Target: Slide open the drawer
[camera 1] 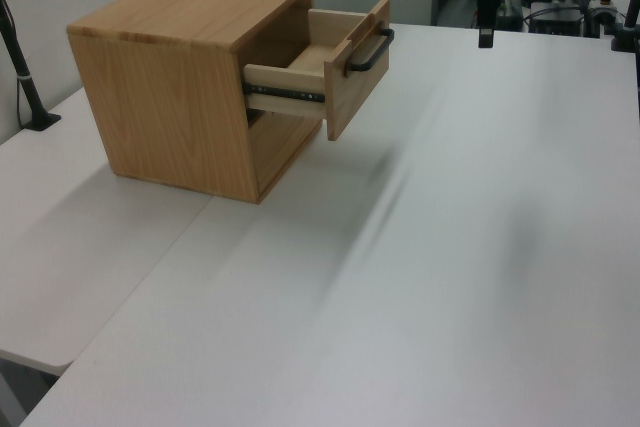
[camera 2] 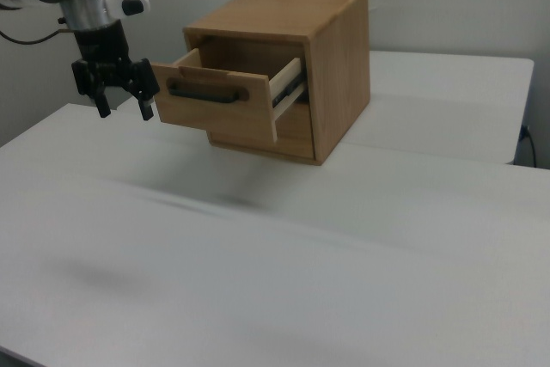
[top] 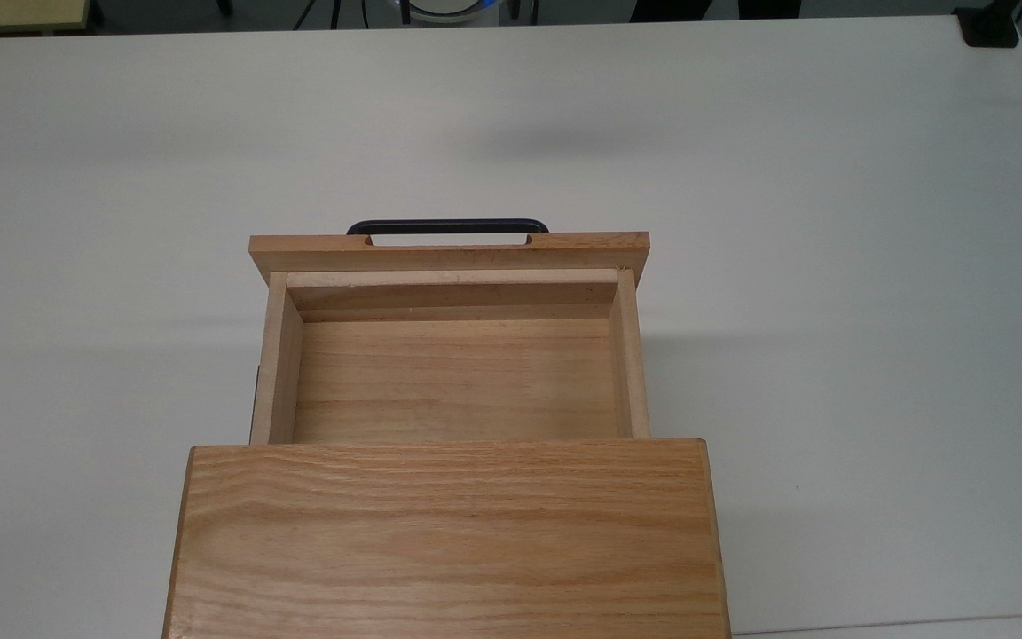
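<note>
Pincer [camera 2: 125,109] spread wide beside handle [camera 2: 209,92], light oak drawer [camera 2: 225,96] pulled out

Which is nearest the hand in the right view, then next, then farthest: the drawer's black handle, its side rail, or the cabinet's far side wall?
1. Black handle, just right of the hand.
2. Side rail, farther right.
3. Cabinet side wall, rightmost.

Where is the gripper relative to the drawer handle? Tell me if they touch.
Apart. In the right view the gripper hangs to the right view's left of the handle, with drawer front showing between them.
</note>
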`<action>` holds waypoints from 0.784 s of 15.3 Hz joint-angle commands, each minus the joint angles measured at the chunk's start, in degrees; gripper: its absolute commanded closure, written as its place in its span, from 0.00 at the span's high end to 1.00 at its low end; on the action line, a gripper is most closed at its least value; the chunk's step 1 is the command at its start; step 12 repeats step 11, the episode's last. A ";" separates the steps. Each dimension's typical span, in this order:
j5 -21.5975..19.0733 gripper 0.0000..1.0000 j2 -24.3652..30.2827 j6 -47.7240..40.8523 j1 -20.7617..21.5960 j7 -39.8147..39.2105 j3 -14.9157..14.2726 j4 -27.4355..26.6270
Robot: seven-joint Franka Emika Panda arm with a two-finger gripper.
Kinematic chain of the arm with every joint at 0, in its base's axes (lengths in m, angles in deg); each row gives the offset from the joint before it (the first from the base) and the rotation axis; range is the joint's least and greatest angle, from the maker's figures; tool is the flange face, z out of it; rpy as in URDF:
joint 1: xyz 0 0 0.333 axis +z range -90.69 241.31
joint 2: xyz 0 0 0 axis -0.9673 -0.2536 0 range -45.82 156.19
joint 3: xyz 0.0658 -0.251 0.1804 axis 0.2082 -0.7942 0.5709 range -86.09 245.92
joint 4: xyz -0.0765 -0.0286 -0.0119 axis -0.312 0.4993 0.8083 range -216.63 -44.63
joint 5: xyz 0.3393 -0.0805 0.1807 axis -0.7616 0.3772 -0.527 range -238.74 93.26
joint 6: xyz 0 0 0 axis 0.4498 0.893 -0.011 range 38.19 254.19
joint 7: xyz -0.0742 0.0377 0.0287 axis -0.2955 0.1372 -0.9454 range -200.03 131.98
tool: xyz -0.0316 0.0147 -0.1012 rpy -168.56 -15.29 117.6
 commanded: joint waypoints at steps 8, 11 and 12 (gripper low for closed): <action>-2.81 1.00 -1.58 2.02 0.69 3.52 -1.80 1.43; -2.90 1.00 -1.40 1.93 0.87 3.62 -2.51 1.51; -2.90 1.00 -1.40 1.93 0.87 3.62 -2.51 1.51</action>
